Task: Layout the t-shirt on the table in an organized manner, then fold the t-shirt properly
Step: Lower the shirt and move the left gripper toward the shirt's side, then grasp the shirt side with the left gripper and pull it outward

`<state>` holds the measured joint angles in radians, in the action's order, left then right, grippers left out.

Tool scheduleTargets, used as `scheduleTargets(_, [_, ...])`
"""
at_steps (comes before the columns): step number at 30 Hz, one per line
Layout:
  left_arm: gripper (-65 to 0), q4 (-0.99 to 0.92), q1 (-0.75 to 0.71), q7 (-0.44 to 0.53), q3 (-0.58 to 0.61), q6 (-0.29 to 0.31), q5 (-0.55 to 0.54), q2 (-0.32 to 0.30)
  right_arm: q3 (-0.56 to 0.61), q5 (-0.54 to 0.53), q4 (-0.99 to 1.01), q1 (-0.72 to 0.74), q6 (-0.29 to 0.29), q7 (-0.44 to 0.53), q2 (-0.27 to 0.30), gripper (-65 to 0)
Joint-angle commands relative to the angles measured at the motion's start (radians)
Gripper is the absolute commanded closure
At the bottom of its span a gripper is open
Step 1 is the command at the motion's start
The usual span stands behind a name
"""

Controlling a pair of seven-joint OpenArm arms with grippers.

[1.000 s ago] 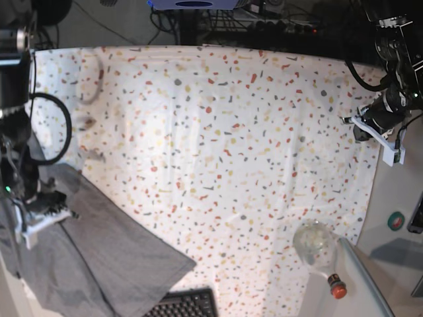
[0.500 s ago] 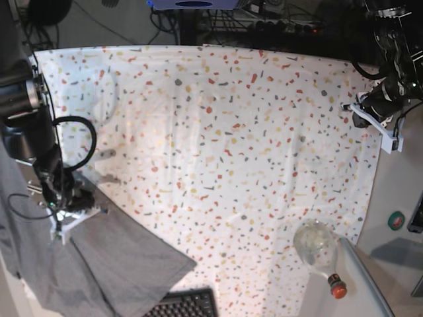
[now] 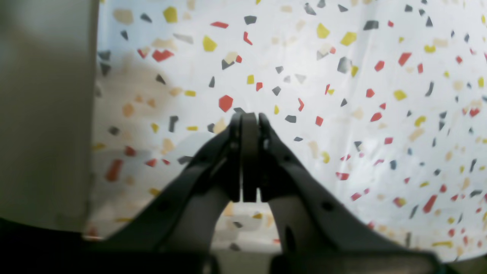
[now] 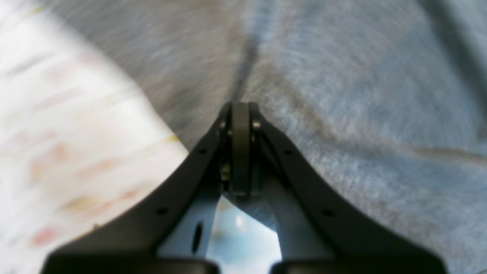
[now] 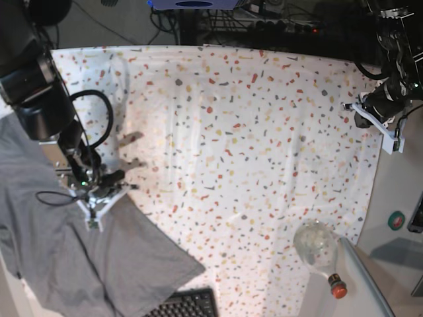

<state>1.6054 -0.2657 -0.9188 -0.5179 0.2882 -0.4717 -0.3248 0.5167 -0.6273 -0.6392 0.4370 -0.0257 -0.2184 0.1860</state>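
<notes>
At the tabletop's [image 5: 218, 132] left edge the t-shirt [image 5: 99, 257] lies in a slack heap, spilling off the left edge and reaching toward the near-left corner, where a dark keyboard [image 5: 182, 305] pokes in at the near edge. The right pincer [image 5: 99, 198] sits at the shirt's upper border, its jaws pressed together; in the right wrist view grey cloth lies above and to the right of them, with bare speckled tabletop at the left, and it appears to be pinching a fold of the shirt (blur makes the grip itself hard to confirm). The middle of the speckled tabletop is bare of cloth. Toward the near-right corner a clear glass bottle with a red cap [image 5: 320, 254] lies on its side. At the far-right edge the left pincer [image 5: 373, 122] hangs over the tabletop, clenched on nothing, only speckled cloth beneath it in its own view. The shirt looks light, soft and limp: it should drag and bunch rather than slide as a sheet, so a single-point hold will likely leave it trailing. The shoulders or the two hem corners, one for each pincer, seem the better places to take hold for spreading it flat.
</notes>
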Motion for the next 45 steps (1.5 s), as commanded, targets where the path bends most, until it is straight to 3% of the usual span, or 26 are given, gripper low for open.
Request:
scheduleTargets(1, [0.0, 0.020, 0.007, 0.017, -0.011, 0.004, -0.008, -0.017, 0.004, -0.027, -0.052, -0.054, 0.037, -0.152, -0.021, 0.0])
scheduleTargets(7, [0.0, 0.013, 0.006, 0.017, -0.006, 0.004, -0.008, -0.043, 0.007, -0.027, -0.334, -0.264, 0.027, -0.278, -0.009, 0.0])
scheduleTargets(17, [0.0, 0.014, 0.013, 0.017, 0.006, 0.004, -0.008, -0.027, 0.006, -0.027, -0.726, -0.590, 0.027, -0.342, 0.109, 0.0])
scheduleTargets(25, [0.0, -0.106, 0.092, 0.051, 0.272, 0.003, -0.008, -0.012, -0.042, -0.026, -0.851, -0.599, 0.027, -0.332, 0.129, 0.0])
scheduleTargets(30, [-28.8, -0.198, 0.135, 0.220, 0.302, 0.001, -0.008, 0.052, -0.126, -0.026, -1.010, -0.616, 0.027, -0.332, 0.126, 0.0])
scheduleTargets(34, [-46.7, -0.279, 0.227, 0.231, 0.319, 0.001, -0.008, 0.085, -0.181, -0.026, -1.045, -0.617, 0.027, -0.332, 0.125, 0.0])
scheduleTargets(36, [-50.4, -0.327, 0.288, 0.231, 0.365, 0.001, -0.008, 0.083, -0.194, -0.026, -1.037, -0.617, 0.027, -0.333, 0.123, 0.0])
scheduleTargets(45, [-49.9, -0.472, 0.521, 0.231, 0.542, -0.002, -0.008, 0.102, -0.197, -0.026, -1.020, -0.597, 0.027, -0.333, 0.122, 0.0])
